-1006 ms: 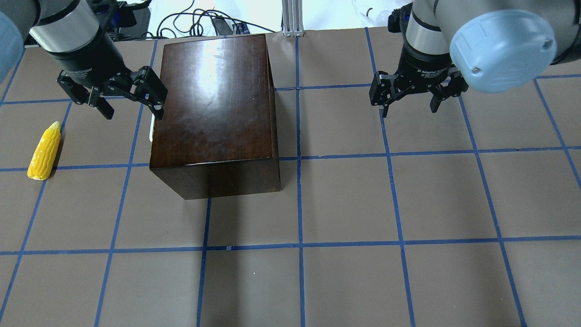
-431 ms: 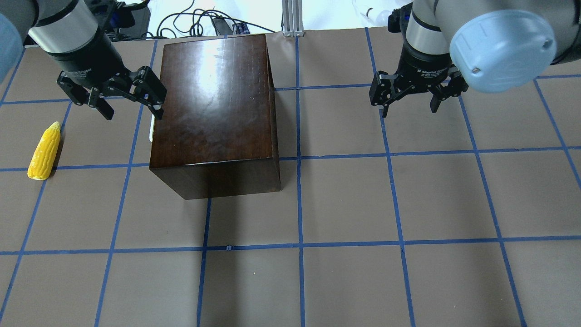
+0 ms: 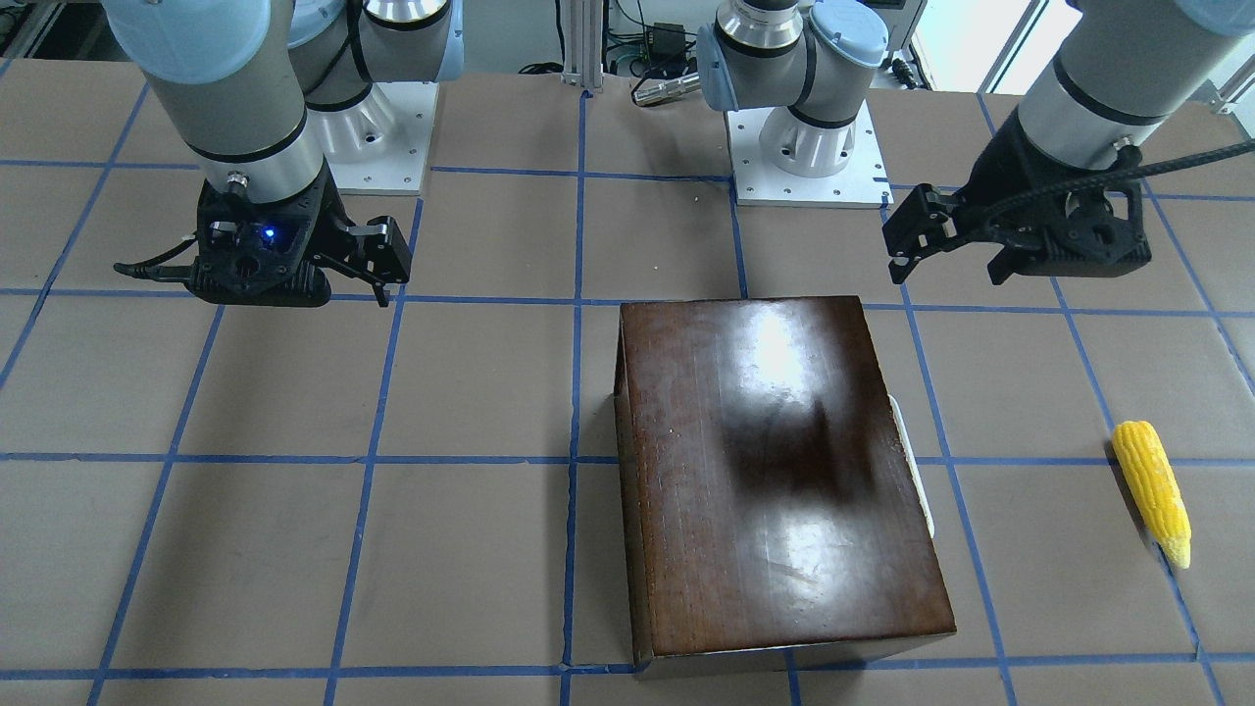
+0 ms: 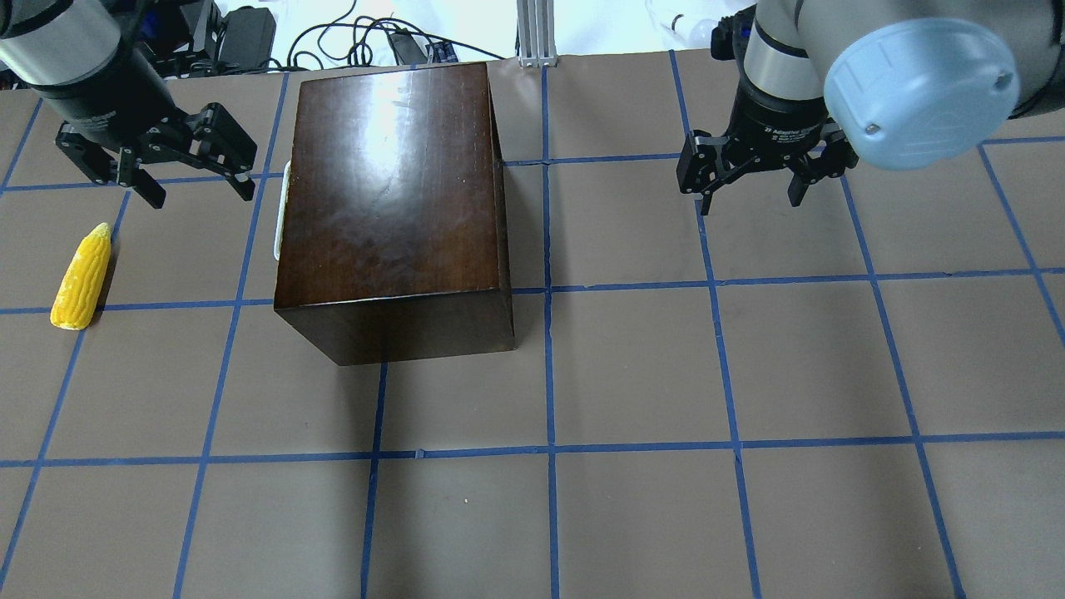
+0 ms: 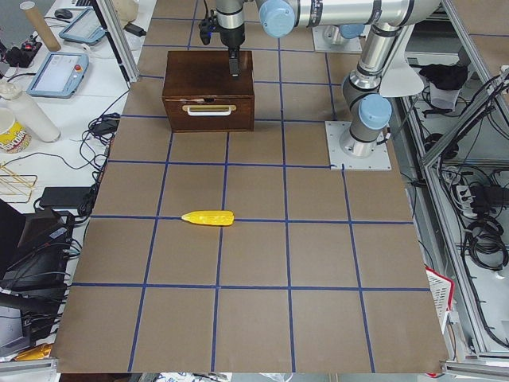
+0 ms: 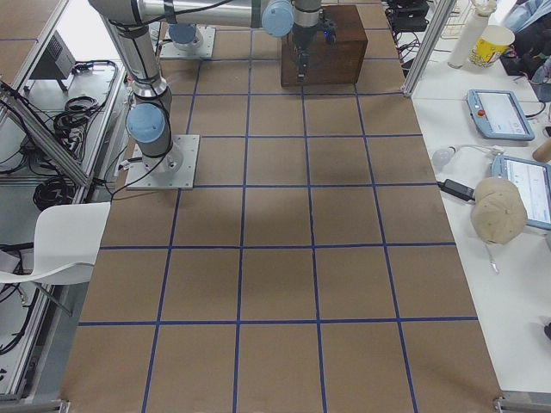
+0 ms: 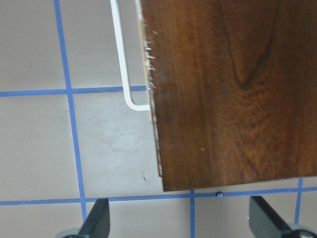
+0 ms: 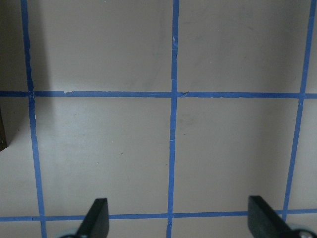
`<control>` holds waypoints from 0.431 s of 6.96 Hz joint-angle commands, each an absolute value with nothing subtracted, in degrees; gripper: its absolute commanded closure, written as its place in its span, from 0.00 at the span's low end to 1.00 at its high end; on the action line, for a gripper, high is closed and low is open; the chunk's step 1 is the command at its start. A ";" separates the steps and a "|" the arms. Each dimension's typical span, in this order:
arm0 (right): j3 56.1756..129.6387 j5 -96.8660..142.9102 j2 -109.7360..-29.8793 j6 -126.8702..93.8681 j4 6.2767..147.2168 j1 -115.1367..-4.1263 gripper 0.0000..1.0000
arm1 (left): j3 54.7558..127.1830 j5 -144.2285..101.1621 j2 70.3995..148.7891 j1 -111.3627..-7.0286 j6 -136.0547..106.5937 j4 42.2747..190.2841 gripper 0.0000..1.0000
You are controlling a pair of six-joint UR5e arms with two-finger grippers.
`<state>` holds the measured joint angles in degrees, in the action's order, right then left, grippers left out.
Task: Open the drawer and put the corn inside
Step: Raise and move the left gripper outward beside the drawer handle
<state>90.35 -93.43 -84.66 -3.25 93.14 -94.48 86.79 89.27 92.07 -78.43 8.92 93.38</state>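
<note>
The glossy dark-brown box (image 4: 391, 200) stands left of the table's middle. Its drawer is shut, and only the whitish handle (image 4: 281, 208) shows on the box's left face; it also shows in the left wrist view (image 7: 124, 59) and the exterior left view (image 5: 208, 110). The yellow corn (image 4: 81, 276) lies flat on the table near the left edge, well apart from the box (image 3: 784, 471). My left gripper (image 4: 200, 187) is open and empty, hovering left of the box, behind the corn (image 3: 1152, 490). My right gripper (image 4: 749, 195) is open and empty over bare table, right of the box.
The table (image 4: 632, 374) is brown with a grid of blue tape. Cables (image 4: 374, 37) and an aluminium post (image 4: 537, 33) lie beyond its far edge. The arm bases (image 3: 804, 147) stand on the robot's side.
My left gripper has drawn back to the left and away from the box's left edge, still open. The handle now shows more fully. The right arm, box and corn have not moved.
</note>
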 commanded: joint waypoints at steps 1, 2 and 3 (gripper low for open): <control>90.35 -93.51 -84.73 -3.25 93.16 -94.48 0.00 | 86.66 89.12 93.42 -72.10 13.94 90.63 0.00; 90.35 -93.43 -84.64 -3.25 93.08 -94.48 0.00 | 86.75 86.34 94.65 -69.55 15.98 88.96 0.00; 90.35 -93.51 -84.73 -3.25 93.08 -94.48 0.00 | 86.84 83.35 96.22 -67.26 19.74 87.29 0.00</control>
